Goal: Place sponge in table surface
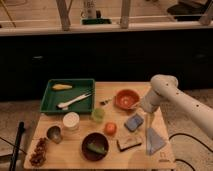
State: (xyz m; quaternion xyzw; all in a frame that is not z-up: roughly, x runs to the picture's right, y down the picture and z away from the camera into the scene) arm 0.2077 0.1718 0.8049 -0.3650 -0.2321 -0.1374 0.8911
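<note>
The white arm [172, 97] comes in from the right and bends down over the right side of the desk [112, 155]. Its end effector [149, 121] hangs just beside the orange bowl, at the bowl's right edge; how far apart its jaws stand I cannot tell, nor whether it touches the sponge. The sponge itself lies flat on the bare wood, right of centre, between the orange bowl [126, 98] behind it and the dark block [129, 143] in front of it.

A pale blue cloth [154, 141] lies on the wood near the front right corner, just right of the dark block. Left of the sponge sits a small orange fruit [110, 128], and behind that a green cup [98, 115]. A dark bowl [95, 146] holding something green stands near the front edge, in the middle.

The green tray [50, 100] takes up the back left of the desk — inside it lie a yellow item [62, 87] toward the back and a white utensil [72, 101] set at a slant. In front of the tray stand a white cup [71, 121] and a small grey bowl [54, 133]. A heap of brown snacks [38, 152] lies at the front left corner.
</note>
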